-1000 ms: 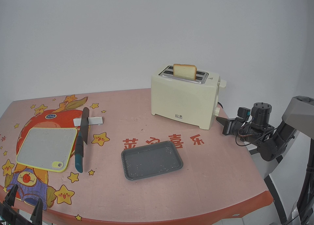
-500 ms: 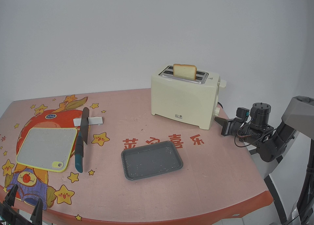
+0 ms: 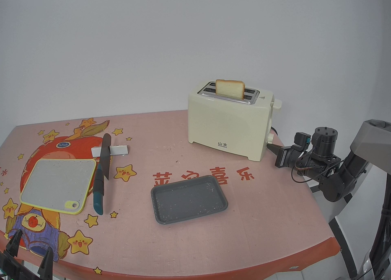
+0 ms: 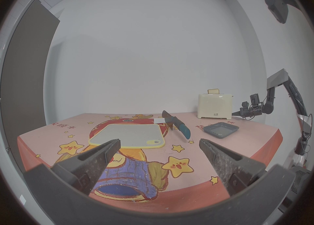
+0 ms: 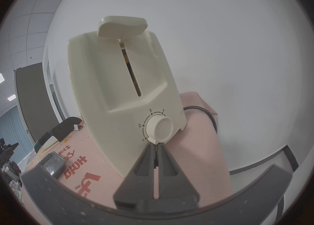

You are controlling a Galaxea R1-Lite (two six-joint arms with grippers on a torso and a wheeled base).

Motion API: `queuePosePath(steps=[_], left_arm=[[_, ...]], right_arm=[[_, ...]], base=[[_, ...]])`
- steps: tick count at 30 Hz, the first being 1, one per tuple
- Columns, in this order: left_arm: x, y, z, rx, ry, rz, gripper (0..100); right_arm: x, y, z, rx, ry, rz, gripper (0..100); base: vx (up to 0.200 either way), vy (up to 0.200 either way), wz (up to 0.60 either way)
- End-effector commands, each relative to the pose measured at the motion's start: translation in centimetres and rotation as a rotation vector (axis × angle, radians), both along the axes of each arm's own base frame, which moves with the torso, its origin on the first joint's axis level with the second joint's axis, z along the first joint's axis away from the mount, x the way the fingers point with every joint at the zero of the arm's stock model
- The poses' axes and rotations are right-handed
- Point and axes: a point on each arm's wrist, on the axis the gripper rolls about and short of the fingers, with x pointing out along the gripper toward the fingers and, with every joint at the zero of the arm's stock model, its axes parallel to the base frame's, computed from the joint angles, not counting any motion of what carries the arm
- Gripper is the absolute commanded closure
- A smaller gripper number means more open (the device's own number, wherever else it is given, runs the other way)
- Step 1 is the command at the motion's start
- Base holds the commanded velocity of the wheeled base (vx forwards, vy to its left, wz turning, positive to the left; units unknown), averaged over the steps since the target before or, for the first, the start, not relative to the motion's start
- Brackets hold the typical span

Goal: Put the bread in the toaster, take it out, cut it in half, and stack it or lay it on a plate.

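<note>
Bread (image 3: 230, 88) stands upright in a slot of the toaster (image 3: 228, 126), its upper part sticking out, and the lever (image 5: 122, 26) sits at the top of its track. The right gripper (image 5: 156, 145) is clenched on nothing, fingers pressed together, with its tips just under the dial (image 5: 159, 129) (perhaps touching it; hard to tell). The left gripper (image 4: 159, 141) hangs released at the near left edge of the table (image 3: 264, 219). A grey plate (image 3: 189, 199) lies in front of the toaster, and a knife (image 3: 102, 175) lies beside the cutting board (image 3: 57, 185).
</note>
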Motion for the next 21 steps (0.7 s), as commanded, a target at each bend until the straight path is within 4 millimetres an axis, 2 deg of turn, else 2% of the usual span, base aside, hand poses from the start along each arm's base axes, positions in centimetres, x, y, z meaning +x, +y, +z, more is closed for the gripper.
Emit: queuePosePath(steps=[1,18,21], left_arm=[[0.1,0.0,-0.4,0.000,0.015,-0.001,0],[0.1,0.0,-0.5,0.000,0.017,-0.001,0],[0.1,0.0,-0.4,0.000,0.015,0.000,0]], right_arm=[[0.0,0.0,-0.1,0.000,-0.002,0.000,100],[-0.6,0.3,0.3,-0.007,-0.006,0.011,100],[-2.8,1.6,3.1,0.013,-0.053,0.061,100]], base=[[0.000,0.000,0.00],[0.000,0.000,0.00],[0.000,0.000,0.00]])
